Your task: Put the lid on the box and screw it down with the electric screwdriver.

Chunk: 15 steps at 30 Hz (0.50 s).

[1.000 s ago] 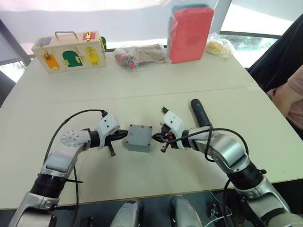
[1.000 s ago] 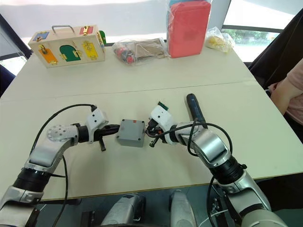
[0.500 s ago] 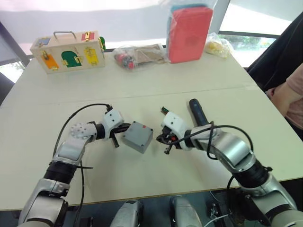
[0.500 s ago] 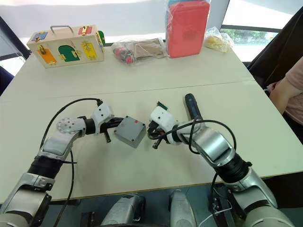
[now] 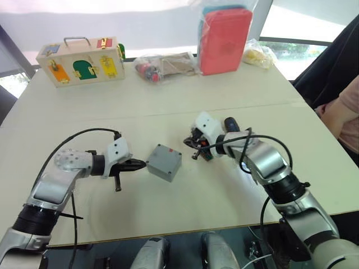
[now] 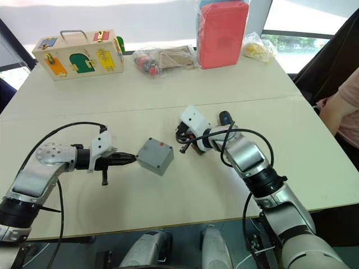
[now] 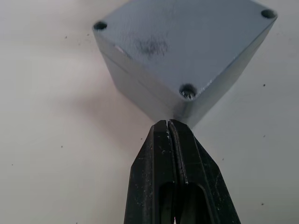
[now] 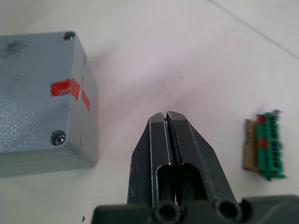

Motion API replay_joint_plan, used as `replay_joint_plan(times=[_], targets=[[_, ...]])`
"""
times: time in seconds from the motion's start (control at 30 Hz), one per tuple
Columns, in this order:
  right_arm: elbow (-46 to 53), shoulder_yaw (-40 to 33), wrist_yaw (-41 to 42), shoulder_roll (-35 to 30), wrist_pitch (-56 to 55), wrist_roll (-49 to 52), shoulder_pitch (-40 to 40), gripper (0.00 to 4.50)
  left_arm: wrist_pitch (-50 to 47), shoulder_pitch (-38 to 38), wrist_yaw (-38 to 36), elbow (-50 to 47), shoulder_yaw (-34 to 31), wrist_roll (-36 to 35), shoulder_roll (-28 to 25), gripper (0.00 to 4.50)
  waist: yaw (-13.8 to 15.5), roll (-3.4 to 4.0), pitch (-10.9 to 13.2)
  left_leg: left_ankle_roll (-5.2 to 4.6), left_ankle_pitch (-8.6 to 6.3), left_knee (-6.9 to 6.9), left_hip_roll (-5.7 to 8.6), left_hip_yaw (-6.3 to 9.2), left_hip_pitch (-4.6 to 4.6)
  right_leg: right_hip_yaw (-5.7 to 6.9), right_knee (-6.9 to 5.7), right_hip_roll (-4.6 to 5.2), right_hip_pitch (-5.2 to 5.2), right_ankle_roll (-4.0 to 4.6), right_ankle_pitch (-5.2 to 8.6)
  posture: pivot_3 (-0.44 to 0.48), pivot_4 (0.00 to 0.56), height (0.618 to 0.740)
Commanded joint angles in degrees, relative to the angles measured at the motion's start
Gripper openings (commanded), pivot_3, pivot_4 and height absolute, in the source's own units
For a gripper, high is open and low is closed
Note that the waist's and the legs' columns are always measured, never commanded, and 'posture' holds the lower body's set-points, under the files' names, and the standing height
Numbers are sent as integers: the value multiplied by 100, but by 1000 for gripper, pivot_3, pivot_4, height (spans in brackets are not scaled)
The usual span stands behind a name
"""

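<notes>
- My left gripper (image 5: 141, 165) is pinched closed on nothing, its tip just short of one corner of the box (image 5: 164, 162).
- The box sits mid-table with the lid (image 7: 187, 42) already on; the left wrist view shows screw holes in the lid's corners.
- The right wrist view shows red tape (image 8: 70, 89) across the seam.
- My right gripper (image 8: 167, 122) is closed and empty, with a green connector (image 8: 269, 145) nearby.
- The electric screwdriver (image 5: 232, 124) lies behind my right arm.

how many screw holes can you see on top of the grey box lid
3, in the left wrist view: one at each far corner, one holding a screw nearest the left gripper. The fourth corner is out of view.
</notes>
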<state>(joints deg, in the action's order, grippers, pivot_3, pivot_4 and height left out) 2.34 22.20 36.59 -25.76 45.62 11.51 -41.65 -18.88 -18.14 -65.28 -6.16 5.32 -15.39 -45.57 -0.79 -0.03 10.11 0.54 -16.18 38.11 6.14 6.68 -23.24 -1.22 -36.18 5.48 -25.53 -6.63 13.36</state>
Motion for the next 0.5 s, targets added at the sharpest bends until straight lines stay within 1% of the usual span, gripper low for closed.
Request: replay_joint_plan(times=[0.03,0.17,0.3,0.5], targets=[[-133,-15,108,180,-344,-109,-74,18,-114,34,-7,-343,-95,-119,-55,0,-2,0,0,0,0,0,0,0,0,0,0,-1,0,0,0,0,150,740],[-361,114,223,348,-594,-264,34,18,-123,115,-39,-458,20,-28,-83,0,-15,0,0,0,0,0,-2,0,0,0,-2,-4,-2,0,0,0,150,740],[-442,100,307,389,-687,-342,107,18,-61,258,-109,-520,2,60,-255,0,-16,0,0,0,0,0,-2,0,1,-1,-2,-4,-1,0,0,0,150,740],[-535,115,424,419,-812,-460,183,18,-140,412,-272,-694,1,-47,-413,0,-17,0,0,1,0,0,-2,0,1,-1,-3,-5,-2,0,0,0,150,740]])
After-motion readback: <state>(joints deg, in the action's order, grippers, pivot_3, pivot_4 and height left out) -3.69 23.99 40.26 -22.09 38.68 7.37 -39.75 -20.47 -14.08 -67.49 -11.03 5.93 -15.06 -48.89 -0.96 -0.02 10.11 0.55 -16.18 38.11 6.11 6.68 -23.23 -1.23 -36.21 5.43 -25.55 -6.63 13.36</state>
